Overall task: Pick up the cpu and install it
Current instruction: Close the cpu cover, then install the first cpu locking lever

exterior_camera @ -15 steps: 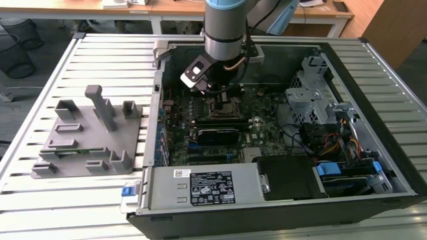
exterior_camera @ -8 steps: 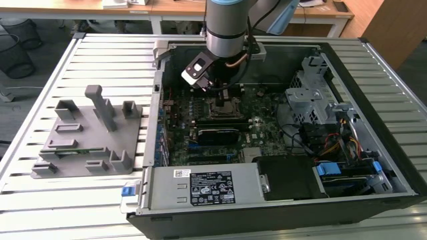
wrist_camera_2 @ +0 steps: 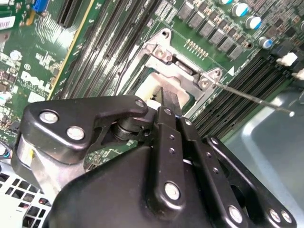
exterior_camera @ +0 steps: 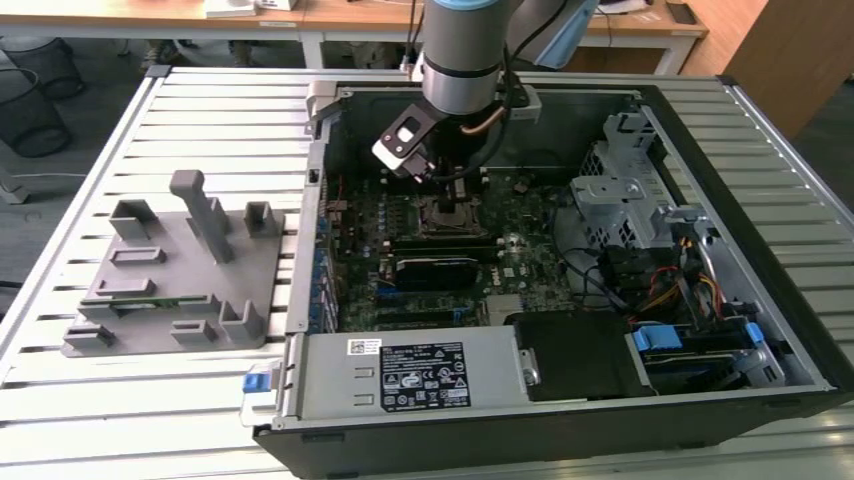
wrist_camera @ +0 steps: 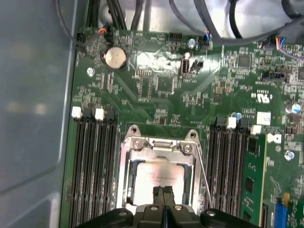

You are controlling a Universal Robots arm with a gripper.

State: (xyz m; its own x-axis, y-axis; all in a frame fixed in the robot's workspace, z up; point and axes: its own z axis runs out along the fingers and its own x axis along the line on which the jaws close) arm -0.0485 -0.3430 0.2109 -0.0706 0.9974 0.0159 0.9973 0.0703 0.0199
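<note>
In the exterior view an open computer case (exterior_camera: pixel 747 110) lies on a slatted table (exterior_camera: pixel 227 110). The arm (exterior_camera: pixel 461 50) reaches down into it, and the gripper (exterior_camera: pixel 451 188) is low over the board near the case's twelve o'clock end. A grey plastic fixture (exterior_camera: pixel 174 270) with upright blocks sits on the table at nine o'clock from the case. A metal drive cage (exterior_camera: pixel 621 190) stands at about three o'clock from the gripper. At the six o'clock end is the power supply (exterior_camera: pixel 414 375), which carries a white label and a black label with pale print. The first wrist view looks straight onto the green board. There the cpu (wrist_camera: pixel 159 173), silver-white on top, lies flat inside the metal socket frame (wrist_camera: pixel 159 145), with rows of memory slots (wrist_camera: pixel 95 166) on both sides, a coin battery (wrist_camera: pixel 115 57) further off and a thin wire lever (wrist_camera: pixel 203 175) angled beside the frame. The gripper (wrist_camera: pixel 164 192) has its two black fingers pressed together with no gap, the tips over the chip's near edge. Whether they touch it cannot be told. The second wrist view looks along the fingers. The gripper (wrist_camera_2: pixel 164 95) ends in a narrow tip at the pale cpu (wrist_camera_2: pixel 148 90), and the frame (wrist_camera_2: pixel 183 66), the lever (wrist_camera_2: pixel 251 97) and white lettering on the board lie beyond.
</note>
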